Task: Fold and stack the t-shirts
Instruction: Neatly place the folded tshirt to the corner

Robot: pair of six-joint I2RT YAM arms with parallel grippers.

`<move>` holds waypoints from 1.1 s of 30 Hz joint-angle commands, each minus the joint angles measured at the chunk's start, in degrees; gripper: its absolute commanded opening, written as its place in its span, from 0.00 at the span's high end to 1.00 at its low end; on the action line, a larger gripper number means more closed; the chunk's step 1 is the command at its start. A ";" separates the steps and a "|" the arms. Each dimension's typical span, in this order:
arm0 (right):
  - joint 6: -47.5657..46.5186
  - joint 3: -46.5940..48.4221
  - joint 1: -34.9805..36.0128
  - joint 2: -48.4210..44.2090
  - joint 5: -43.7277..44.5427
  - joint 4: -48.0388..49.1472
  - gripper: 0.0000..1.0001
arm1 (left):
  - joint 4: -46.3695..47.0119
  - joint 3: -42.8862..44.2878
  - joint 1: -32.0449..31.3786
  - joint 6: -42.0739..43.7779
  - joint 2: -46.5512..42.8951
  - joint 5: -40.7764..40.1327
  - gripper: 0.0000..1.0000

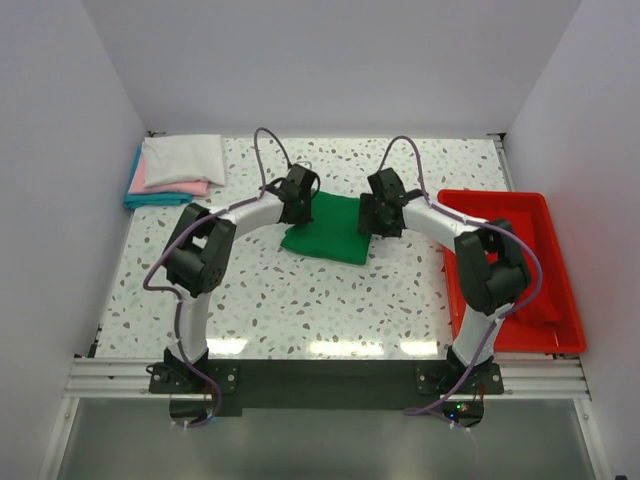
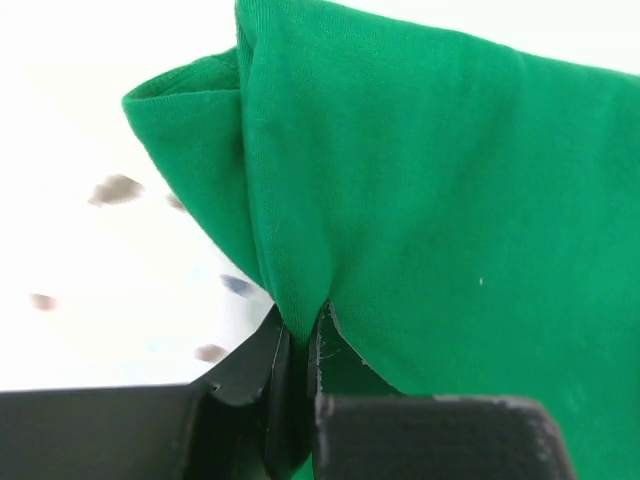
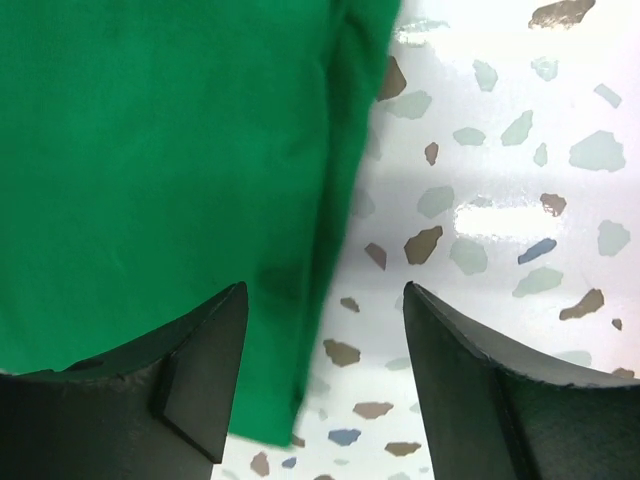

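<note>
Left wrist view shows your left gripper [image 2: 300, 338] clamped on a fold of the green shirt [image 2: 450, 200], which lies mid desk [image 1: 300, 300], nearer the far edge. Your right gripper [image 3: 325, 320] gapes wide astride its edge. You seem to be picking up the folded shirt: pinch with the right, then carry both sides over evenly. The stack [image 1: 178, 168] sits at the far left corner.

Folded green t-shirt [image 1: 330, 236] at centre; white-pink-teal stack [image 1: 176, 168] far left

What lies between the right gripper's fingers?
In the right wrist view, the edge of the green t-shirt and speckled table lie between the open fingers of the right gripper.
</note>
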 commanded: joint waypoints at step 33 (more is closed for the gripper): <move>0.34 -7.61 3.59 -22.43 -5.29 1.11 0.33 | -1.90 51.07 20.77 50.67 17.22 -35.32 1.00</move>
